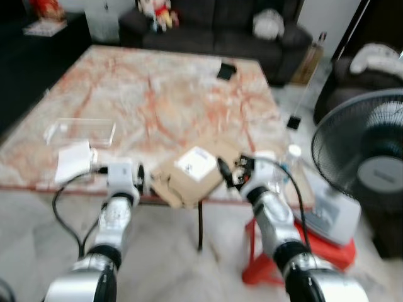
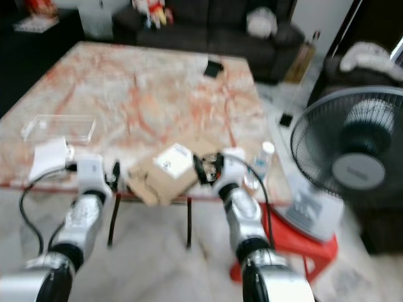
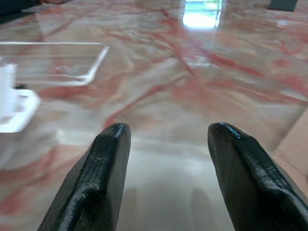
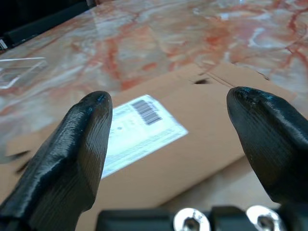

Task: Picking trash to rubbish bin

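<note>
Flattened cardboard box [image 1: 192, 173] with a white shipping label [image 4: 139, 127] lies at the near edge of the marble table [image 1: 157, 94], toward the near right corner, one corner overhanging the edge. Judged light, fairly stiff across the panel but with loose flaps that will flex; surface dry, not slippery, not fragile. Best hold looks like the overhanging edge or a flap, where a finger can get under; flat on the slab there is little to pinch from above.

Right gripper [image 4: 171, 115] sits at the box's right end, fingers spread wide, nothing between them yet; the wrist view looks straight across the cardboard and the label, so the box is just ahead of and below the tips. Left gripper [image 3: 168, 134] is at the box's left end, low over bare marble near the table edge, fingers likewise parted and empty; a sliver of cardboard shows beside one finger. The box lies between the two grippers.

Further left along the near edge: a white adapter [image 1: 72, 162] with cable, and behind it a clear plastic tray [image 1: 82, 131]. Small black item [image 1: 226, 70] near the far right corner. Bottle at the table's near right corner. Off the table's right side: red stool [image 1: 296, 255], fan [image 1: 368, 160]. Sofa [image 1: 214, 25] beyond.
</note>
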Motion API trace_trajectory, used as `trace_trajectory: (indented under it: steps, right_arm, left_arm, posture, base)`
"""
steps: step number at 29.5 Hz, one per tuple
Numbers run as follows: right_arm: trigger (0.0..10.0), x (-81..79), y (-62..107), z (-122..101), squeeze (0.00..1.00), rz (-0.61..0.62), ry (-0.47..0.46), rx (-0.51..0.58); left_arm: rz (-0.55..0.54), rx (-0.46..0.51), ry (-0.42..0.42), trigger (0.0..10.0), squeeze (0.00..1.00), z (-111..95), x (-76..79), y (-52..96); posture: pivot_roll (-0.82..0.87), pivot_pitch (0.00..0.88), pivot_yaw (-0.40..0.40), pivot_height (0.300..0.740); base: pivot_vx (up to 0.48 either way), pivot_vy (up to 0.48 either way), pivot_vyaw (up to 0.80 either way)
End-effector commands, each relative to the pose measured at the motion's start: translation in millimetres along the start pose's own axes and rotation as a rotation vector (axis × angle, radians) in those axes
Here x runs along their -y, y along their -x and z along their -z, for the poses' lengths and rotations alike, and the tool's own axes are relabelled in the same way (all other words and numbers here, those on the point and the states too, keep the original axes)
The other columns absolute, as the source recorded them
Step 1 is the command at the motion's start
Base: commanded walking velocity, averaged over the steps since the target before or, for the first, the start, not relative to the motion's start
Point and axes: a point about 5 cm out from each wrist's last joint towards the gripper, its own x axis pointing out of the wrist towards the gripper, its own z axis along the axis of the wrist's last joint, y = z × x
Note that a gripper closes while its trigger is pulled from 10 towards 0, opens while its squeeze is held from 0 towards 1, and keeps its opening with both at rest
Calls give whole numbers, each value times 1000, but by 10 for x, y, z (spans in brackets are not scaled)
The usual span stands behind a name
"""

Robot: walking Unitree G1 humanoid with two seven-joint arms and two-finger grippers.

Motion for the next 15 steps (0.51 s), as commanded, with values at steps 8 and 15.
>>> trace_trajectory:
  steps: [8, 15]
  right_arm:
    - [10000, 25, 11, -10, 0, -17, -14, -9]
    - [10000, -71, -4, 34, 0, -64, -40, -29]
  left_arm:
    - [65, 49, 30, 10000, 0, -154, 184, -84]
    - [87, 74, 33, 10000, 0, -231, 227, -121]
  posture:
    - [7, 7, -100, 740]
    - [7, 5, -103, 740]
  base:
    - [0, 0, 0]
    - [0, 0, 0]
